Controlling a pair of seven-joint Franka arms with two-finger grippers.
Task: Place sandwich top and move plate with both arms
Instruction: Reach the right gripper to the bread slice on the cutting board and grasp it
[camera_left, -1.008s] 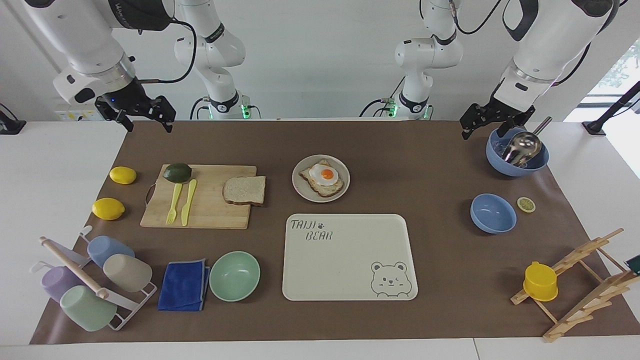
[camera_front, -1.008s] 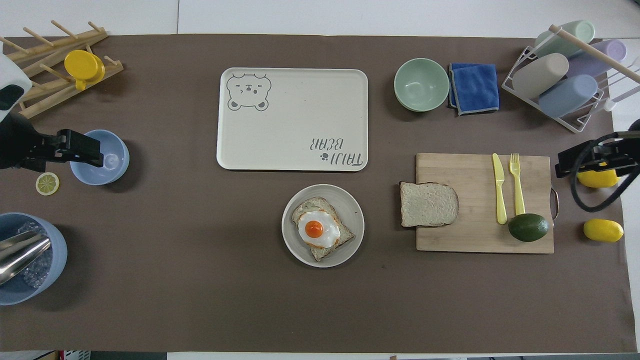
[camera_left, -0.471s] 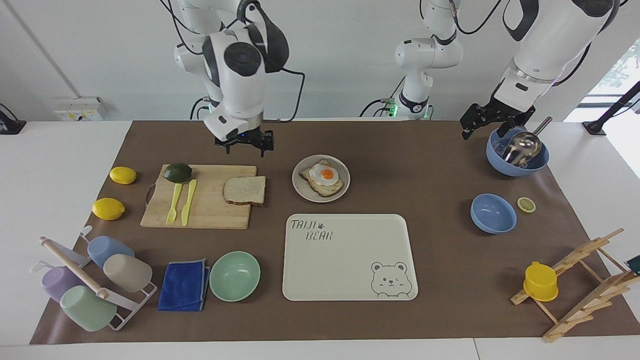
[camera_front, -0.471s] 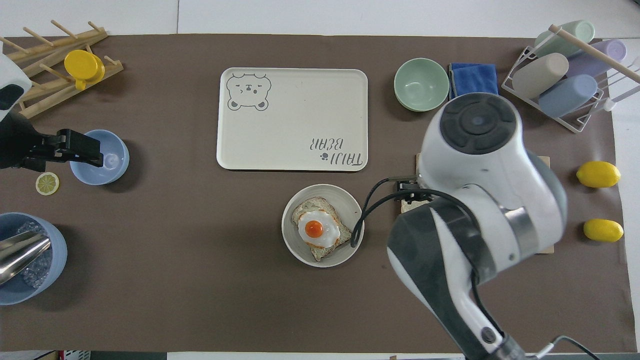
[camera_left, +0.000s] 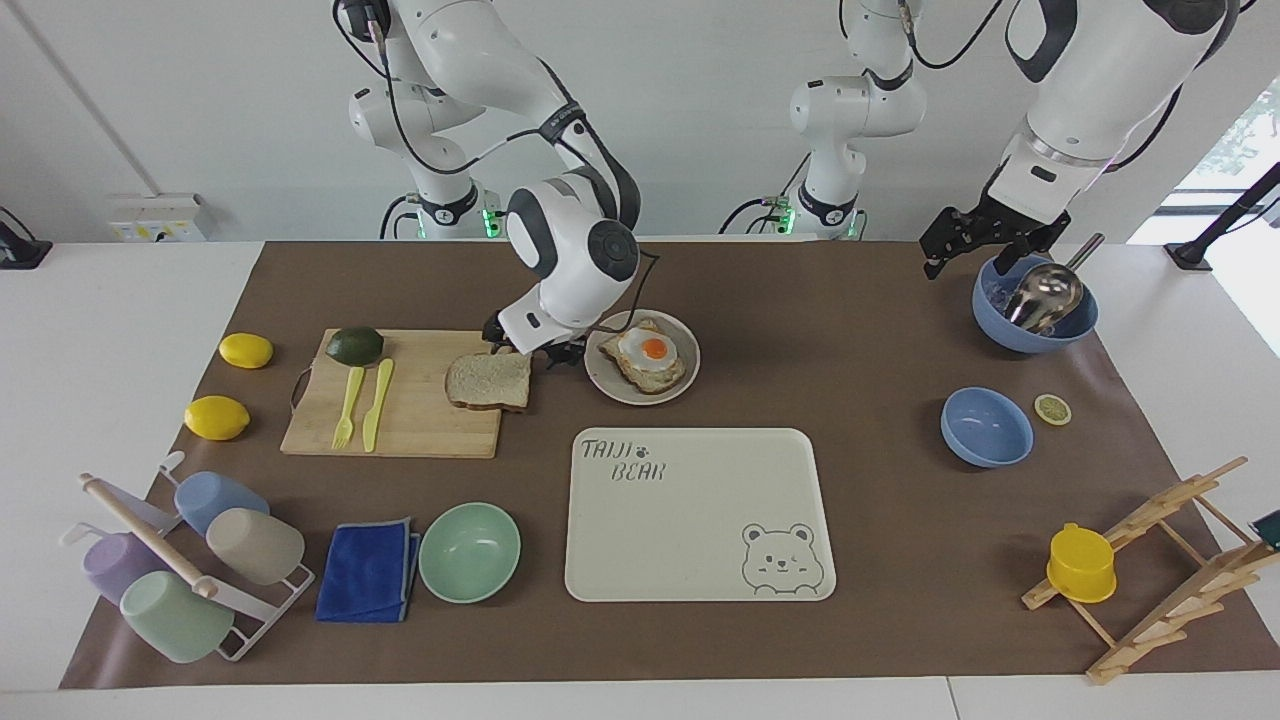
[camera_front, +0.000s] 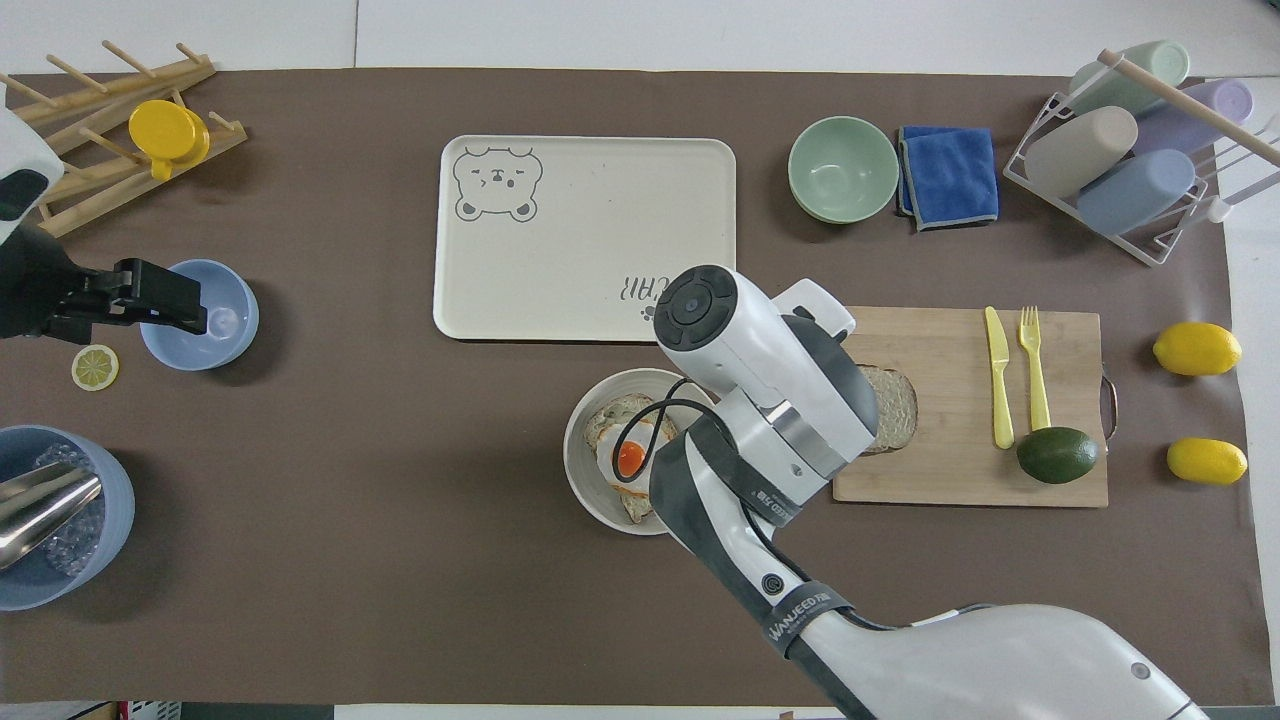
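The sandwich top (camera_left: 485, 382) (camera_front: 895, 408), a pale slice with a brown crust, lies on the wooden cutting board (camera_left: 400, 425) at its end toward the plate. The round beige plate (camera_left: 603, 385) (camera_front: 590, 500) beside the board carries a toast with a fried egg (camera_left: 650, 352). My right gripper (camera_left: 530, 352) is down at the slice's corner nearest the plate, fingers apart; in the overhead view its own wrist hides it. My left gripper (camera_left: 975, 258) (camera_front: 190, 308) waits open above the small blue bowl by the lemon slice.
The cream bear tray (camera_left: 690, 520) lies farther from the robots than the plate. An avocado (camera_left: 354, 345), a yellow knife and fork (camera_left: 362, 403) share the board. A mint bowl (camera_left: 469, 551), blue cloth, cup rack, lemons, a blue bowl (camera_left: 985, 427) and a wooden rack sit around.
My right arm has swung from the table's end over the board and dropped to the slice's corner beside the plate. The left arm has not moved.
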